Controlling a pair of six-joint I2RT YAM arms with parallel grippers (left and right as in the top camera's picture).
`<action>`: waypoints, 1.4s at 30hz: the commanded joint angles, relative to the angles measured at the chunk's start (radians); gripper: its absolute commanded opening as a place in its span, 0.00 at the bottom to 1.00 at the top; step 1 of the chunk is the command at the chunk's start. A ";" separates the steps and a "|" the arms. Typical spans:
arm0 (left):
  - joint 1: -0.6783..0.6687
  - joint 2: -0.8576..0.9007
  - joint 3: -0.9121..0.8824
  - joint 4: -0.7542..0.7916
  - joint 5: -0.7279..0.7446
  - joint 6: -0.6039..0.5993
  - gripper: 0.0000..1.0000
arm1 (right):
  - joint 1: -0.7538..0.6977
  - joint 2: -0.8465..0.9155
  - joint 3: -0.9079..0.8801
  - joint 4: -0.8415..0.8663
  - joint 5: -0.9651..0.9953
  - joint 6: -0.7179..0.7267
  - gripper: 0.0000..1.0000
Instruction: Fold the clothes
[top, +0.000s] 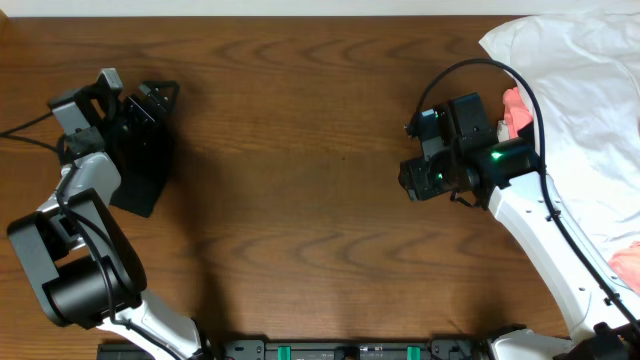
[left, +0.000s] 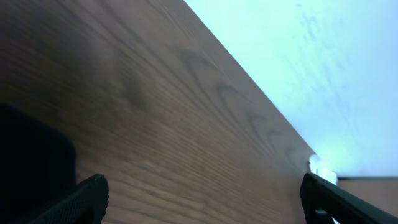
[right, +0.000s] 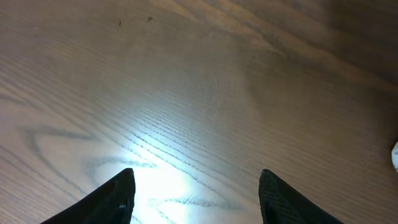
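Clothes (top: 138, 175) — one plain black garment, gathered into a compact, slanted oblong bundle — lie at the left side of the wooden table (top: 300, 150). Left gripper (left: 205, 186) sits at the bundle's far end, fingers spread wide with nothing between them; contact with the fabric cannot be told. Right gripper (right: 196, 180) — fingers apart, also empty — hangs over bare wood, well apart from the bundle.
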 joint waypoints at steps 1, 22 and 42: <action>0.002 0.039 -0.002 0.004 -0.040 0.004 0.98 | -0.004 0.004 -0.005 -0.002 0.006 -0.008 0.62; 0.011 0.148 -0.001 0.190 -0.064 -0.023 0.98 | -0.004 0.004 -0.005 -0.045 0.029 -0.042 0.63; 0.143 -0.064 -0.171 -0.031 0.034 -0.020 0.98 | -0.004 0.004 -0.005 -0.035 0.029 -0.046 0.66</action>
